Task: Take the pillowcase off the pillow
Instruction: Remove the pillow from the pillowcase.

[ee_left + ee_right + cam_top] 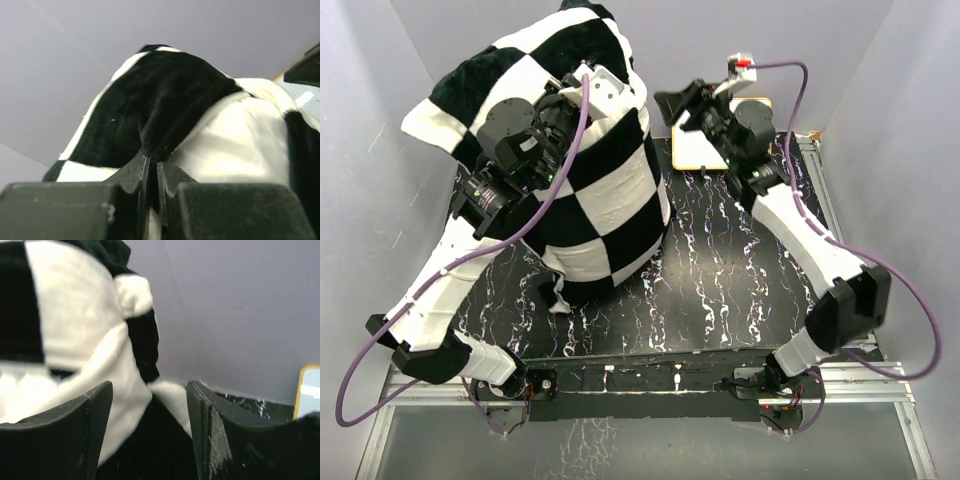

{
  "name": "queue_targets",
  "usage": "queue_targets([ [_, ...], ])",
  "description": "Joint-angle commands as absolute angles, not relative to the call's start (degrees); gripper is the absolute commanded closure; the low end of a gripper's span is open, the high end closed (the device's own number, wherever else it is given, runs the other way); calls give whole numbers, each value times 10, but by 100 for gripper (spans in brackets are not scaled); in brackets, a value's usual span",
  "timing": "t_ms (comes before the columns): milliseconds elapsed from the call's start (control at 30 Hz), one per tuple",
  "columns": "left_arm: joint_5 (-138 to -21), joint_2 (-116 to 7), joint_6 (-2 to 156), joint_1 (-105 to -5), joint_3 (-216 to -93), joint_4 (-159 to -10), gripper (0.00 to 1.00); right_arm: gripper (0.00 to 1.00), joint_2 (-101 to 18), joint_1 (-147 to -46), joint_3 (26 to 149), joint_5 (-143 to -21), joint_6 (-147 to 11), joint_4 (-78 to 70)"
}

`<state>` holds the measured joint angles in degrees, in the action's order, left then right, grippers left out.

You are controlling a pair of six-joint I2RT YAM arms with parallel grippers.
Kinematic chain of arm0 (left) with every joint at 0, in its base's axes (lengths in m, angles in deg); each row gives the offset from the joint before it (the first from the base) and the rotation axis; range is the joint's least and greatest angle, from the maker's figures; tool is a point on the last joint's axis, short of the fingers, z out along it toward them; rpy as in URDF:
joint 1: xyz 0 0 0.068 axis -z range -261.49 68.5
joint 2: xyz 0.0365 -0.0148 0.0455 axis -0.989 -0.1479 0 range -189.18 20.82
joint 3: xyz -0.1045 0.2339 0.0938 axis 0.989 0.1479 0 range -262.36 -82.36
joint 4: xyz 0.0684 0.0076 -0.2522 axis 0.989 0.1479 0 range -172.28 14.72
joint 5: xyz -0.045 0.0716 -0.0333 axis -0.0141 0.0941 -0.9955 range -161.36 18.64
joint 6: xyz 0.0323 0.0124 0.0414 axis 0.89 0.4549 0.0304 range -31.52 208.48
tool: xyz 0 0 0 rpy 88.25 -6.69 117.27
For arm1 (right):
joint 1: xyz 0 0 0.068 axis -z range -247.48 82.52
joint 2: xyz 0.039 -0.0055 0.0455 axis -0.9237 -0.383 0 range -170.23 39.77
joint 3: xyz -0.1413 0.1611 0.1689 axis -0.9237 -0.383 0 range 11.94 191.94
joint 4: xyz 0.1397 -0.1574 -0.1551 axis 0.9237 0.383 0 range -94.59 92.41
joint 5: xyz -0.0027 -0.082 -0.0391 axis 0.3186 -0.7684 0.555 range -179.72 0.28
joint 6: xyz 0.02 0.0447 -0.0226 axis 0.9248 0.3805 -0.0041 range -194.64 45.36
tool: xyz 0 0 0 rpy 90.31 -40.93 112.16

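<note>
scene: black marbled table [740,260], 2 arms, top view used for clock dirs
pillowcase [610,200]: b/w checker plush, bulging and full, stands tall over the table's 10–11 o'clock part, lower end resting on the tabletop
pillow: no bare white cushion seen in any view; judged to be wholly inside the case
L gripper [152,165]: jaws pinched together on a fold of black plush near the case's top, approx 11 o'clock; cloth tents up from the pinch
R gripper [150,387]: jaws apart, nothing clamped; sits at 12–1 o'clock just beside the case's upper R edge, cream cloth showing through the gap
other: yellow-edged white board [692,152] flat on the table at 1 o'clock, under the R wrist, apart from the case
progress: early. Only a grasp on the cover is made; no opening of the case visible, cushion not out at all
left to do: find/hold the open end w/ R, pull the cover off, cushion ends up bare
risk (judgement): plush may slip; one-point pinch may lift both items together
</note>
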<state>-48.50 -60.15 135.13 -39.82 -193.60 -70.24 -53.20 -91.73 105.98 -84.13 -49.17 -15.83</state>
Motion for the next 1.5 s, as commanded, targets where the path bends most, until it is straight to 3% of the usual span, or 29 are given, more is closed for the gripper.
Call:
queue_targets([
  [0, -510, -546, 1278, -387, -1884, -706, 100, 35, -422, -917, 916, -847, -513, -198],
  [167, -550, -523, 1243, -387, -1834, -674, 100, 28, -302, -937, 814, -869, -501, -178],
  [333, -589, -540, 1210, -386, -1863, -659, 100, 24, -262, -956, 801, -836, -457, -176],
  [733, -727, -600, 1156, -387, -1969, -615, 100, 20, -364, -1050, 1004, -842, -546, -110],
  [967, -744, -595, 1155, -387, -1963, -627, 100, 17, -366, -1050, 989, -759, -680, -125],
  [1233, -759, -579, 1101, -387, -1941, -609, 100, 16, -421, -1048, 1077, -688, -738, -58],
  [1467, -774, -582, 1073, -387, -1950, -588, 100, 25, -440, -1048, 1044, -658, -702, -86],
])
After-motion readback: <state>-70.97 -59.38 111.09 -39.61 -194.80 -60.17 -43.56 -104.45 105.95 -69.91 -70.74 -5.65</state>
